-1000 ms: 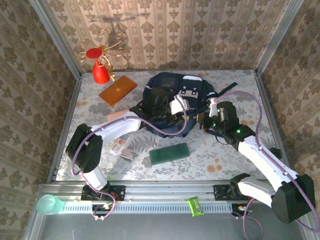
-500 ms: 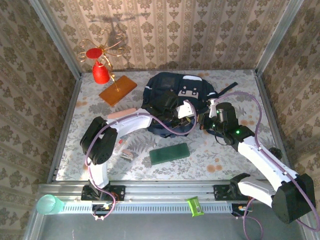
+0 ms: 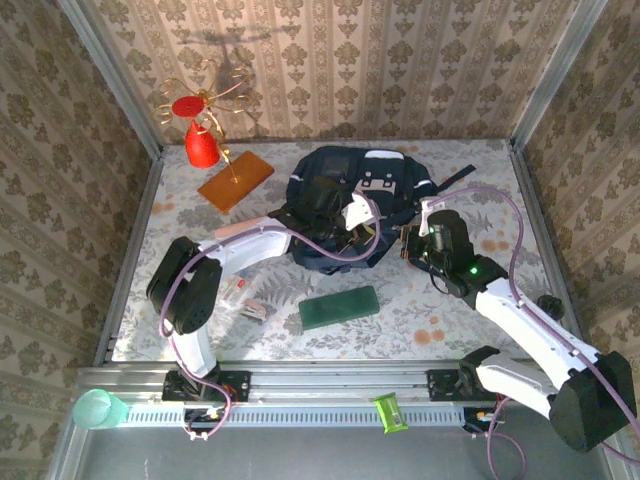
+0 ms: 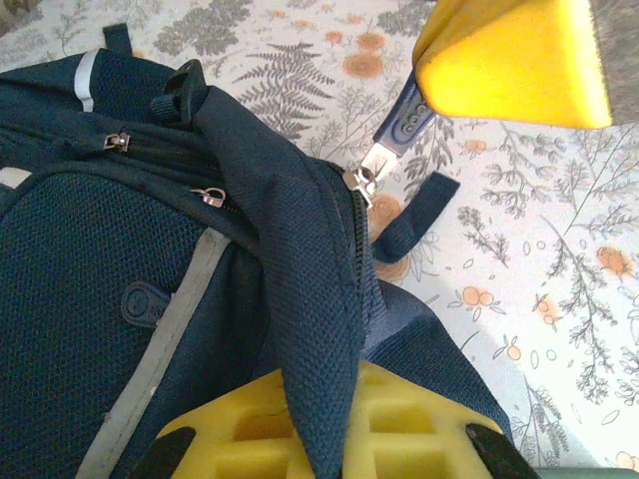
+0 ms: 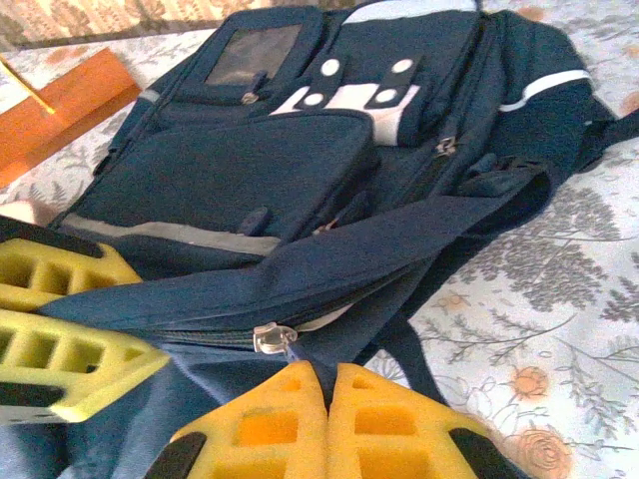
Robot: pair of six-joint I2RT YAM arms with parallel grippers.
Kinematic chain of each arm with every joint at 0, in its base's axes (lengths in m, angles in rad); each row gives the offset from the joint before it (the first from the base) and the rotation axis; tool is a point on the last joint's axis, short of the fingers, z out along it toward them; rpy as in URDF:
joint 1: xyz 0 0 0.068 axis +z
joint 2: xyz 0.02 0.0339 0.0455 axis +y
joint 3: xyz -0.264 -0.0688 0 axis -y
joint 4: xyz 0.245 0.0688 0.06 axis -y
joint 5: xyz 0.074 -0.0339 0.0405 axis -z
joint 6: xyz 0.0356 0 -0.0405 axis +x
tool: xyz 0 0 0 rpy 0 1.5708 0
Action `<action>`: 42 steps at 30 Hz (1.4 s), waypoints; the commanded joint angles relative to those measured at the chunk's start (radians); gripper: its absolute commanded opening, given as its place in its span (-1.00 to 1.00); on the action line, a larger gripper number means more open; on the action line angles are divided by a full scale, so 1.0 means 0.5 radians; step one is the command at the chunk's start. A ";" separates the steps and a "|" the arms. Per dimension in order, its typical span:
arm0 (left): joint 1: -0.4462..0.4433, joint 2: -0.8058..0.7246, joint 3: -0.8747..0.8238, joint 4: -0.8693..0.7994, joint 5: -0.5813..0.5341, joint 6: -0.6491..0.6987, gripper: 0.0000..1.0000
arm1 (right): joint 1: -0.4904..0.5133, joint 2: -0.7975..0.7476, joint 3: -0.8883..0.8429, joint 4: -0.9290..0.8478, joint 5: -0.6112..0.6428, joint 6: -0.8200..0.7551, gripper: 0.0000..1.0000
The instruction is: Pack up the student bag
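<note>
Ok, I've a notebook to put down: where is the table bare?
Bare cloth lies between the green case and the right arm, and in the far right corner beyond the strap of the student bag. The left side, from the orange board to the small packets, is cluttered; both arms crowd the bag's near edge.

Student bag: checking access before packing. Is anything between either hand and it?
Nothing visible. The left hand is shut on a fabric fold of the student bag, and the right hand pinches its zipper pull; both touch it.
</note>
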 commanded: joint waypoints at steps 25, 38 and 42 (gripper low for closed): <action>0.214 -0.280 -0.146 0.212 0.455 -0.130 -1.00 | -0.344 0.479 0.107 0.368 -1.613 -0.122 -0.15; 0.207 -0.287 -0.124 0.113 0.510 -0.048 -1.00 | -0.502 0.720 0.171 0.437 -1.570 -0.186 0.17; 0.208 -0.281 -0.117 0.111 0.512 -0.044 -1.00 | -0.510 0.863 0.232 0.462 -1.743 -0.181 0.27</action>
